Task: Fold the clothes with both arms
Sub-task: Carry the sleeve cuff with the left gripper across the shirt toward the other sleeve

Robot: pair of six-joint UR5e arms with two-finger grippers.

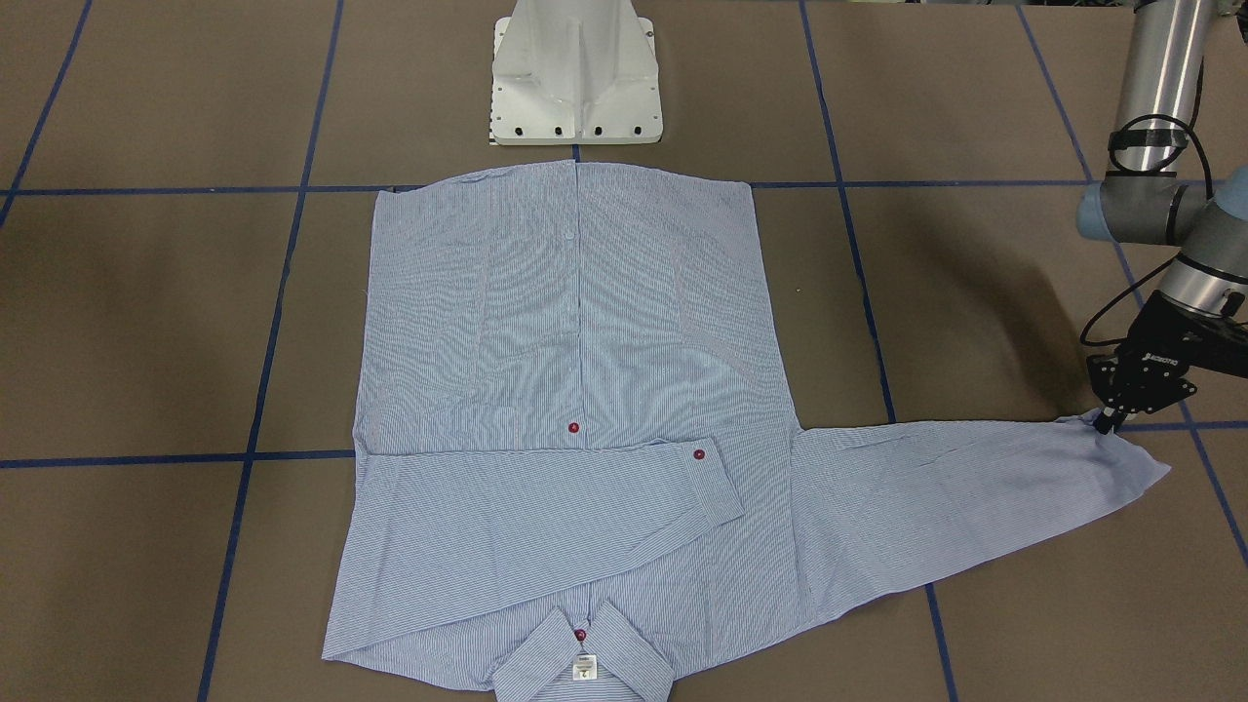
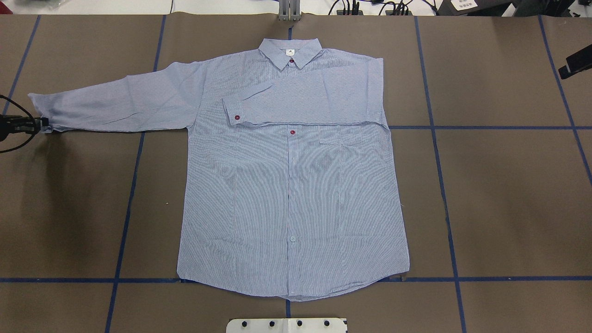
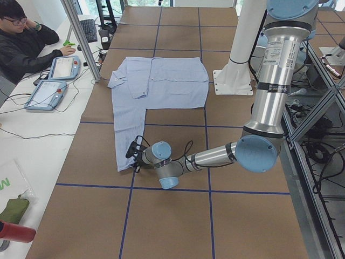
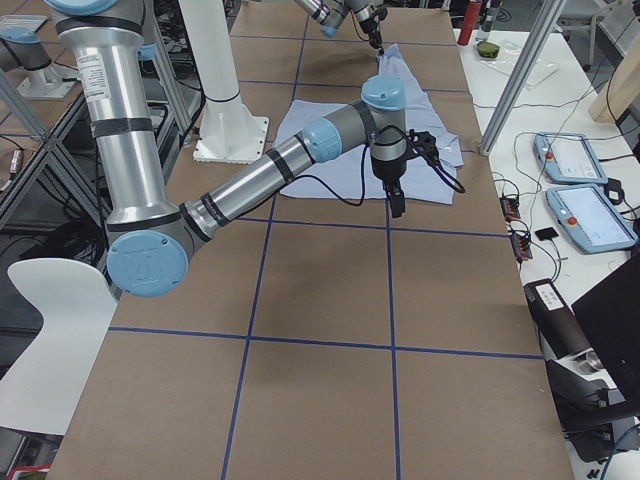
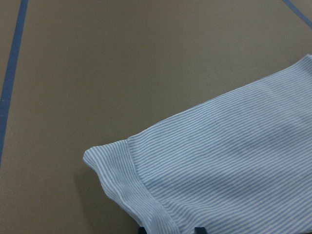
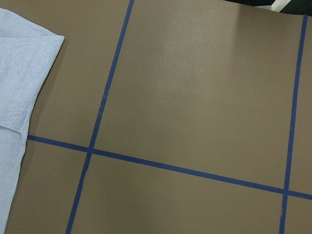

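- The shirt lies flat on the brown table, with the white base near its hem.
- The left claw pinches the straight sleeve's cuff.
- The right claw hangs beside the shirt; I cannot tell if it is wide or narrow.

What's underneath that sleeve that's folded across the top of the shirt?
The folded sleeve lies on the shirt, over its upper chest. A red button shows at the collar, another just below the sleeve. The strip between is covered; any buttons there are hidden.
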